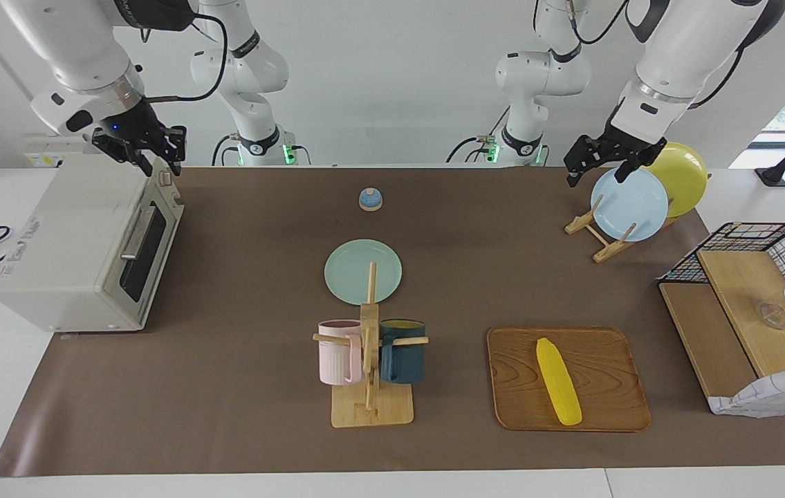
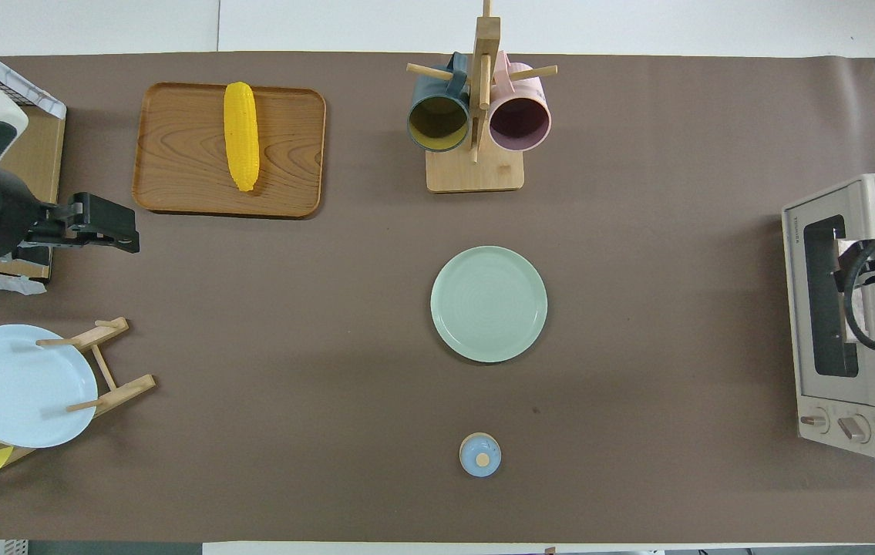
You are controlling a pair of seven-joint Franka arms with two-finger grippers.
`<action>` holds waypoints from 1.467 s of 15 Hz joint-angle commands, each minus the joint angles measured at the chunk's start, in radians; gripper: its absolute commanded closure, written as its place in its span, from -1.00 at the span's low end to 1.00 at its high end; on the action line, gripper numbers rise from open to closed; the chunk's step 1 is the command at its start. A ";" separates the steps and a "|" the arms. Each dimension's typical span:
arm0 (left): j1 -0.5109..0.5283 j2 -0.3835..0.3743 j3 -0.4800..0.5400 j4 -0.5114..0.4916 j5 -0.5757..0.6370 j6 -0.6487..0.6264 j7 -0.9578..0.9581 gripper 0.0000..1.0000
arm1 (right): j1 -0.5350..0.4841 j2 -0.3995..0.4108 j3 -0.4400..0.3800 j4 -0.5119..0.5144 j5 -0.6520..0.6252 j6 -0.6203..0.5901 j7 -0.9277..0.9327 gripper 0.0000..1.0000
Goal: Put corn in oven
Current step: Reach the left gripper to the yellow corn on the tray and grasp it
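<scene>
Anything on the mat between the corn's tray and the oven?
Yes: the mug rack and the green plate lie between the wooden tray and the oven, clearest in the overhead view.

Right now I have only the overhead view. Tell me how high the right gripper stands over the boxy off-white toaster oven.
Observer: The right gripper hangs just above the oven, about midway along its length. It does not touch it.
Operator: Check the door.
Observer: The dark glass door sits shut against the front, and nothing is on its metal bar handle.
Operator: Now the left gripper.
Observer: The left gripper is open and raised, higher than the light blue plate standing in the wooden rack. It holds nothing.
</scene>
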 commanded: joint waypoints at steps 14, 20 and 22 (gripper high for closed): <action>0.004 0.731 0.007 0.444 0.024 0.381 0.116 -1.00 | -0.094 -0.148 -0.005 -0.536 -0.191 0.486 0.006 1.00; 0.011 0.796 0.001 0.480 0.070 0.470 0.119 -1.00 | -0.128 -0.109 -0.005 -0.541 -0.223 0.521 -0.046 1.00; 0.008 0.808 0.001 0.472 0.070 0.481 0.118 -1.00 | -0.129 -0.098 -0.005 -0.541 -0.231 0.521 -0.104 1.00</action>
